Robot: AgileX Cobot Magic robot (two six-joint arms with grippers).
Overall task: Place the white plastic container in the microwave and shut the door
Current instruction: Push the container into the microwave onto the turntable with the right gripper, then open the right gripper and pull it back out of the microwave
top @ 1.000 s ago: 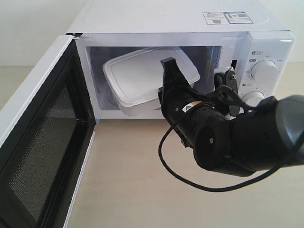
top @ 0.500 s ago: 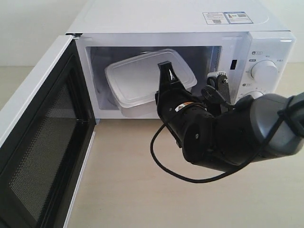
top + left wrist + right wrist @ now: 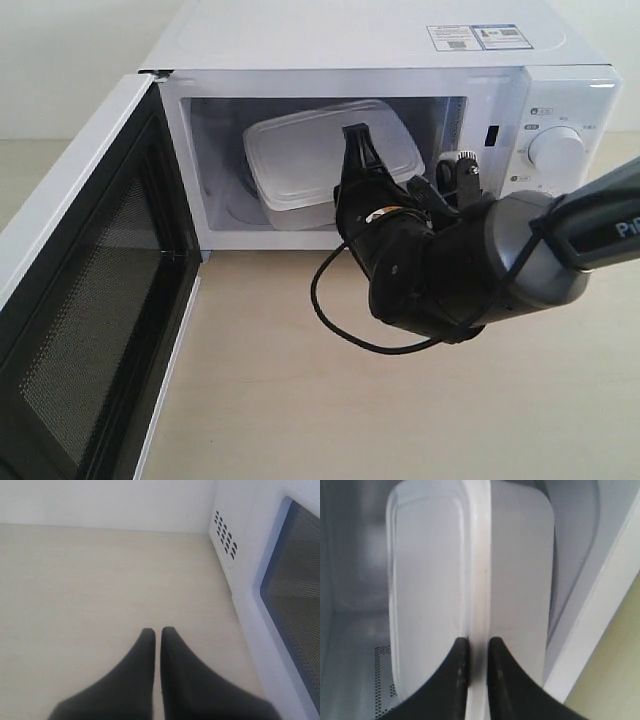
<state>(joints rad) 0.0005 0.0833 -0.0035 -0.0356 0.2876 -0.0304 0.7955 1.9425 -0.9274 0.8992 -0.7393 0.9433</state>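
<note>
The white plastic container (image 3: 325,158) sits tilted inside the open microwave (image 3: 380,50), its far end deeper in the cavity. My right gripper (image 3: 358,135) straddles the container's rim (image 3: 479,580), one finger on the lid side and one on the wall side. The door (image 3: 85,300) stands swung wide open at the left, its dark mesh window facing sideways. In the left wrist view my left gripper (image 3: 156,631) hovers over bare table beside the door's outer face (image 3: 295,595), fingers together with nothing between them.
The microwave's two dials (image 3: 555,150) sit right of the cavity, close to the right arm's wrist. A black cable (image 3: 335,325) loops under that arm above the light wooden table (image 3: 300,400). Vent holes (image 3: 224,532) mark the microwave's side.
The right gripper has carried the container further into the cavity and to the right. The arm has followed it forward. The door has stayed put.
</note>
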